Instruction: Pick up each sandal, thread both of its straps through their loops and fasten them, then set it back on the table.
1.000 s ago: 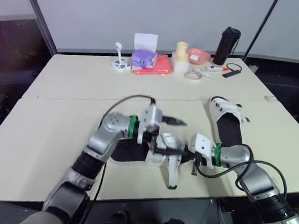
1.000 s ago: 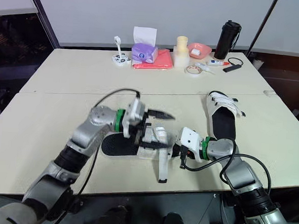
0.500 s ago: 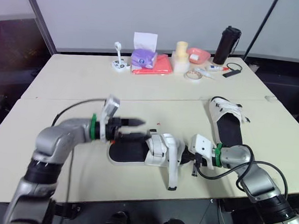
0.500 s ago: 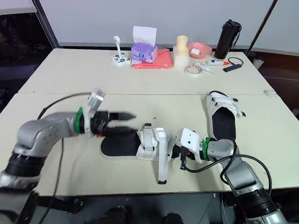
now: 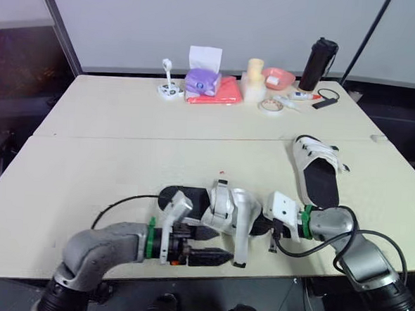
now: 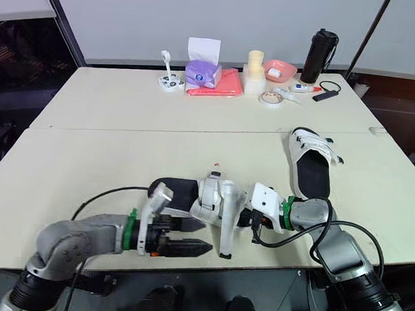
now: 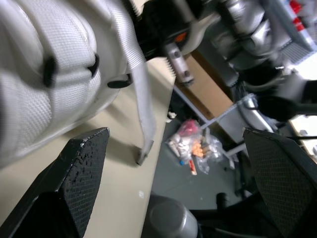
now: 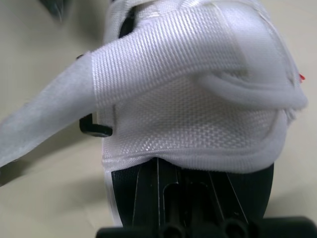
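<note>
The left gripper [image 5: 219, 245] has its jaws wide open and empty. The sandal [image 5: 211, 206] lies sole down on the bench [image 5: 108, 163] just beside them, and its loose strap [image 5: 241, 242] ends just in front of their tips. The right gripper [image 5: 265, 226] has its jaws closed and empty, their tips resting on the sole at the sandal's strapped end, and the sandal's long axis runs straight out from these jaws, heel end pointing to the robot's left.

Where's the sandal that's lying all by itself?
In the head views, the black-soled sandal with white straps lies alone on the right side of the beige table, just beyond the right gripper, which rests on the matching sandal.
</note>
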`<state>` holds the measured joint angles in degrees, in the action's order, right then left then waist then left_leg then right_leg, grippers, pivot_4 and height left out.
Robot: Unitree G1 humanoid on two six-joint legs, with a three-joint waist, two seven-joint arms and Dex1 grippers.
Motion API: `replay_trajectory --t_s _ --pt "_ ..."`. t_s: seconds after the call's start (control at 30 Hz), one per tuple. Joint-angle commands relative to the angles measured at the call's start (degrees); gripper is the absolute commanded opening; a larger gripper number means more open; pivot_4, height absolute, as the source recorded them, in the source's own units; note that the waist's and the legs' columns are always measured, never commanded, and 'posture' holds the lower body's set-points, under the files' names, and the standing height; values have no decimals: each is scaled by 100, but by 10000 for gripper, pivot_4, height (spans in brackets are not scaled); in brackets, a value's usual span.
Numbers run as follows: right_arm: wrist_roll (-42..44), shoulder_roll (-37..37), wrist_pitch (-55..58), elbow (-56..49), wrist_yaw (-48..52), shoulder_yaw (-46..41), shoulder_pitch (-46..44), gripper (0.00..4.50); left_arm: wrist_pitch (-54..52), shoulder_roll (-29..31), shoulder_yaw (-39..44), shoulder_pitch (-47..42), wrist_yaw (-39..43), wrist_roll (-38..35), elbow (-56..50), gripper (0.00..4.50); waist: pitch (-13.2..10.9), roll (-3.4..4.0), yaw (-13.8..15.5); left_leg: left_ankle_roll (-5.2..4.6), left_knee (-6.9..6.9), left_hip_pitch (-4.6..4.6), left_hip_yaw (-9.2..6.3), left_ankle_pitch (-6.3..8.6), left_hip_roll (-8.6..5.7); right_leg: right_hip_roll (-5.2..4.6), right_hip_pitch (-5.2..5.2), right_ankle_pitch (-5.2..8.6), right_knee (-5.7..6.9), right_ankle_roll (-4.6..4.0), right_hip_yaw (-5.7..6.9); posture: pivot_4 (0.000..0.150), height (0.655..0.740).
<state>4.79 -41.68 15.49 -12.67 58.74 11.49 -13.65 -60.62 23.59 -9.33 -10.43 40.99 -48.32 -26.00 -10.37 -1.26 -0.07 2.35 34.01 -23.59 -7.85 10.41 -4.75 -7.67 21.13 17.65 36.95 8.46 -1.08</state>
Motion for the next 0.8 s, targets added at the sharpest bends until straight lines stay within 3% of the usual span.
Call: replay_trajectory --t_s 0.03,0.23,0.8 --pt "19 -82 214 -197 129 196 182 0 378 -81 -339 33 -33 330 -17 44593 1 1 8 0 0 0 1 0 0 0 1 0 0 -1 0 1500 7400" --pt "-15 -56 269 -266 56 164 120 0 1045 -343 -982 -73 128 959 469 44593 1 1 47 0 1 0 8 0 5 0 0 9 -9 -18 0 1500 7400" --pt "-242 219 -212 367 -276 151 -386 0 1172 -854 -1246 -445 337 1163 1047 44593 -1 2 43 -1 2 -4 13 0 11 4 6 5 -13 -18 1 1500 7400"
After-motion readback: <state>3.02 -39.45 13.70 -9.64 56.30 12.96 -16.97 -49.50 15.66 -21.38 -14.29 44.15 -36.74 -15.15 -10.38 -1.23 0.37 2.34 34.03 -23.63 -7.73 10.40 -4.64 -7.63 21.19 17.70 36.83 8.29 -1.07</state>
